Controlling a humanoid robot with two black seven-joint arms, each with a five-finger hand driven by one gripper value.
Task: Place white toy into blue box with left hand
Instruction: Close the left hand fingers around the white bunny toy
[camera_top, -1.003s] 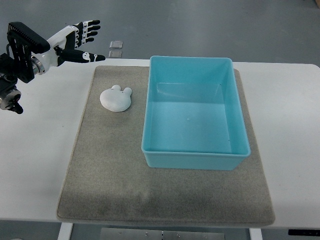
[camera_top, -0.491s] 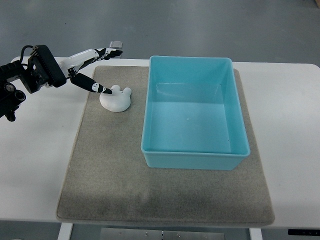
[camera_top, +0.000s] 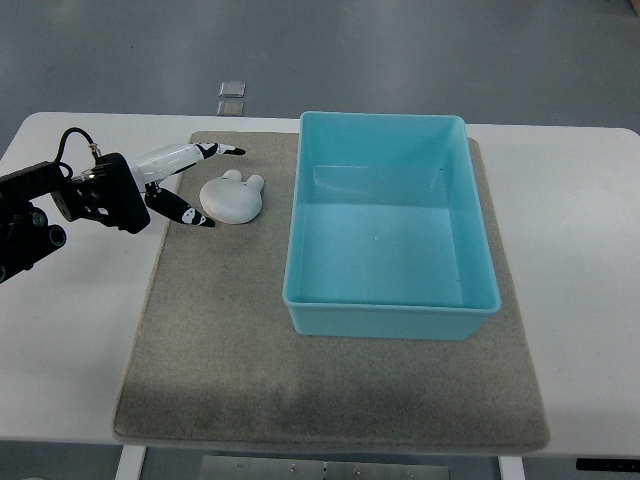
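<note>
Left hand (camera_top: 195, 185) has dropped beside white bunny toy (camera_top: 232, 198) — fingers spread, bracketing it, nothing gripped — blue box (camera_top: 300, 215) empty; grasp pending.

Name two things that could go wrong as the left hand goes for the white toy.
1. The left hand has open fingers flanking the rounded white toy; closing may nudge it along the mat instead of gripping.
2. The blue box has raised walls; a low carry might clip its near wall.

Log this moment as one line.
phase: reach | left hand: open, straddling white toy, no grasp | blue box: empty | toy on mat
</note>
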